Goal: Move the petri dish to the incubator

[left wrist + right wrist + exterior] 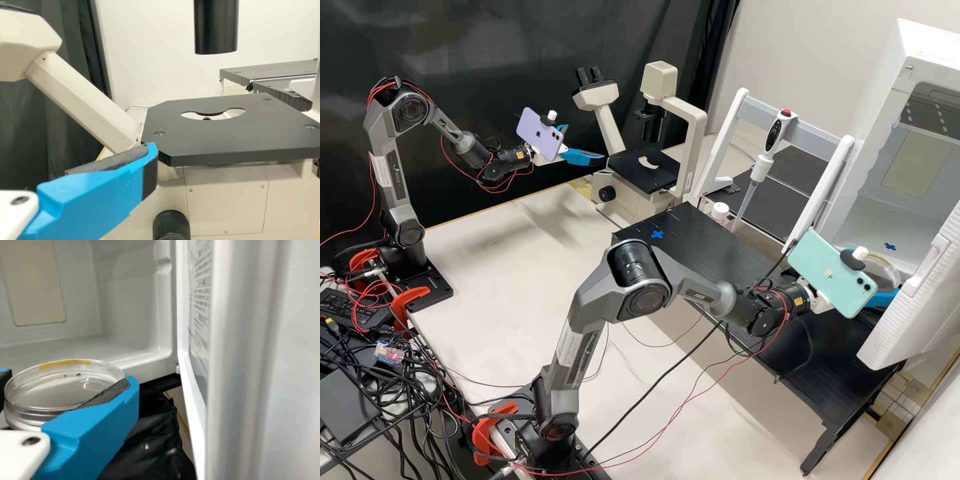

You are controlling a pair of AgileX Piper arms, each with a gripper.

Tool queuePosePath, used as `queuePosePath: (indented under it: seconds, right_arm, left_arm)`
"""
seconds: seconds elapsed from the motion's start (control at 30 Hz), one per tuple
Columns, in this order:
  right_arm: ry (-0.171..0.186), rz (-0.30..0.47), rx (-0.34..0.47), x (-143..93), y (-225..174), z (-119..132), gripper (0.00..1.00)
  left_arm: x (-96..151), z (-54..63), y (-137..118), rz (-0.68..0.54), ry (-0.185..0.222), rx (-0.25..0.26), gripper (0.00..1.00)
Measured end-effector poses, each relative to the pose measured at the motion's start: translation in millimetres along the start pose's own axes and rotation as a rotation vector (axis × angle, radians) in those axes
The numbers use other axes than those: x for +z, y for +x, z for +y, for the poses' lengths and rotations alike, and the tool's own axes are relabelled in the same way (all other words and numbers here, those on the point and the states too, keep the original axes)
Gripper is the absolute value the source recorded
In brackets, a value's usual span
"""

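The clear petri dish sits level between the blue fingers of the right hand, which is grasping it at the open front of the white incubator. Beside it, the incubator door stands open. A blue cross marks the chamber floor. Well apart, the left hand is released, its fingers spread near the microscope. A pipette stands behind the black counter.

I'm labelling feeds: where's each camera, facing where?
High: off the arms, facing forward and down on the worktop; both arms show.
Left wrist: on that arm, facing the microscope; blue pincer finger shows.
Right wrist: on that arm, facing into the incubator; pincer holds petri dish.
High shares microscope with left wrist, incubator with right.
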Motion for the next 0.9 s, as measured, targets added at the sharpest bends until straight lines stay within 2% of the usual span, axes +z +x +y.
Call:
queuePosePath:
  seconds: [0.2, 0.7, 0.9]
  right_arm:
    - [0.015, -0.034, -0.018, -5.8, 36.9, -4.2, 0.0]
    - [0.005, -0.036, -0.063, -25.2, 95.0, -23.8, 0.0]
    - [-0.052, -0.032, -0.077, -32.6, 108.5, -32.9, 0.0]
  left_arm:
    - [0.0, 0.0, 0.0, 0.0, 0.0, 0.0, 1.0]
    - [0.0, 0.0, 0.0, 0.0, 0.0, 0.0, 1.0]
    - [0.0, 0.0, 0.0, 0.0, 0.0, 0.0, 1.0]
